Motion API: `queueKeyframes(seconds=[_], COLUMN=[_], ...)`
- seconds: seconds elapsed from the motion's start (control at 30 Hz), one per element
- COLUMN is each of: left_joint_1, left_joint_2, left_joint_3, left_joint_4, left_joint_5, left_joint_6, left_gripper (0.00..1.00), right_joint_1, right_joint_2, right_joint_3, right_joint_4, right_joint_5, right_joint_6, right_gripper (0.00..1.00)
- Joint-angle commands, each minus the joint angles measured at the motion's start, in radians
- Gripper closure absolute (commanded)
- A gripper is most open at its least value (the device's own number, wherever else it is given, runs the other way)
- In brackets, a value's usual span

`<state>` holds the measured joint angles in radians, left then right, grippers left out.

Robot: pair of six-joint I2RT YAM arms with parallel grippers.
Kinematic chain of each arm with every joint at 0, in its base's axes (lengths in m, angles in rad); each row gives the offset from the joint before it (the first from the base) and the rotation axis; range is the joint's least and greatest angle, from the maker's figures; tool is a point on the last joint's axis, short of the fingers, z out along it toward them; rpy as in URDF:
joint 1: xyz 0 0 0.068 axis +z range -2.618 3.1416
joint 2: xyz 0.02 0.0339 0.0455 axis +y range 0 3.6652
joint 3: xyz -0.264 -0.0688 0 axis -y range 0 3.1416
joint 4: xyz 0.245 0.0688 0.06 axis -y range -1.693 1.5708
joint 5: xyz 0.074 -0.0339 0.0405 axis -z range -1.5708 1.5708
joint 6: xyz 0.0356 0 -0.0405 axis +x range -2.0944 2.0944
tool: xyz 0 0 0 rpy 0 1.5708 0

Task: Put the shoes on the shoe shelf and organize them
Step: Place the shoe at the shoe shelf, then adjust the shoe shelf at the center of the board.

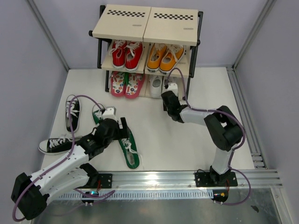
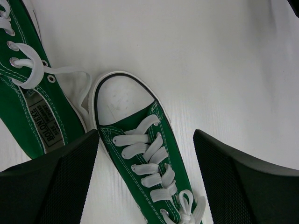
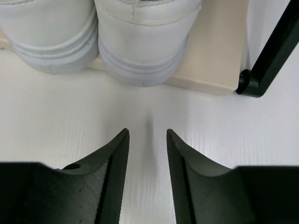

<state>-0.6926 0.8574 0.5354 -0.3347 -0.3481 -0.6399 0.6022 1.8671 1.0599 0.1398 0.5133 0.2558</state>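
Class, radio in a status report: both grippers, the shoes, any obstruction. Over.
Left gripper open over green white-laced canvas sneaker on table. Right gripper open, empty, facing small plain white shoes on beige shelf board. Nothing blocking.

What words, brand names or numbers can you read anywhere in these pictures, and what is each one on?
"BOLONEX", with a possible last letter I cannot make out: on the white label inside the green sneaker at the left of the left wrist view.
The smaller print beside that word is too blurred to read.
The small dark marks on the top boards of the shoe shelf are too small to read.
No other text is visible.
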Motion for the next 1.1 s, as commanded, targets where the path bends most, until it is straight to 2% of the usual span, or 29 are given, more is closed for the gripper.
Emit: queueKeyframes(seconds=[0.0, 0.13, 0.27, 0.37, 0.4, 0.5, 0.63, 0.73, 0.8, 0.87, 0.9, 0.93, 1.0, 1.07], left_joint_1=[-0.001, -0.001, -0.001, -0.001, 0.001, 0.022, 0.119, 0.267, 0.313, 0.359, 0.414, 0.448, 0.561, 0.632], left_joint_2=[-0.017, -0.018, -0.027, -0.04, -0.038, -0.003, 0.099, 0.162, 0.186, 0.207, 0.213, 0.218, 0.239, 0.261], left_joint_3=[-0.002, 0.006, 0.04, 0.047, 0.055, 0.107, 0.193, 0.263, 0.311, 0.377, 0.392, 0.405, 0.431, 0.455], left_joint_4=[0.019, 0.005, -0.017, 0.006, 0.014, 0.019, 0.032, 0.069, 0.066, 0.059, 0.066, 0.078, 0.131, 0.183], left_joint_5=[-0.022, -0.055, -0.112, -0.195, -0.219, -0.276, -0.134, 0.01, 0.041, 0.111, 0.142, 0.171, 0.277, 0.342], left_joint_6=[0.0, -0.026, -0.04, -0.046, -0.05, -0.064, -0.066, -0.052, -0.018, 0.002, 0.012, 0.014, 0.014, 0.014], left_gripper=[0.15, 0.11, 0.02, 0.01, 0.01, 0.01, 0.01, 0.01, 0.01, 0.01, 0.01, 0.01, 0.01, 0.01], right_joint_1=[0.024, 0.063, 0.111, 0.12, 0.12, 0.12, 0.12, 0.113, 0.082, 0.026, -0.055, -0.1, -0.207, -0.232], right_joint_2=[-0.117, -0.195, -0.377, -0.495, -0.579, -0.734, -0.858, -0.887, -0.879, -0.864, -0.861, -0.858, -0.858, -0.861], right_joint_3=[-0.046, -0.115, -0.29, -0.388, -0.405, -0.452, -0.442, -0.387, -0.35, -0.308, -0.304, -0.296, -0.282, -0.258], right_joint_4=[0.127, 0.133, 0.175, 0.146, 0.13, 0.055, -0.034, -0.126, -0.21, -0.236, -0.229, -0.221, -0.204, -0.186], right_joint_5=[-0.022, 0.005, 0.037, 0.047, 0.056, 0.073, 0.093, 0.192, 0.215, 0.161, 0.109, -0.003, -0.102, -0.163], right_joint_6=[-0.012, 0.005, 0.033, 0.08, 0.092, 0.126, 0.109, 0.111, 0.118, 0.128, 0.129, 0.152, 0.181, 0.183], right_gripper=[0.55, 0.48, 0.33, 0.25, 0.13, 0.01, 0.01, 0.01, 0.0, 0.01, 0.0, 0.0, 0.01, 0.0])
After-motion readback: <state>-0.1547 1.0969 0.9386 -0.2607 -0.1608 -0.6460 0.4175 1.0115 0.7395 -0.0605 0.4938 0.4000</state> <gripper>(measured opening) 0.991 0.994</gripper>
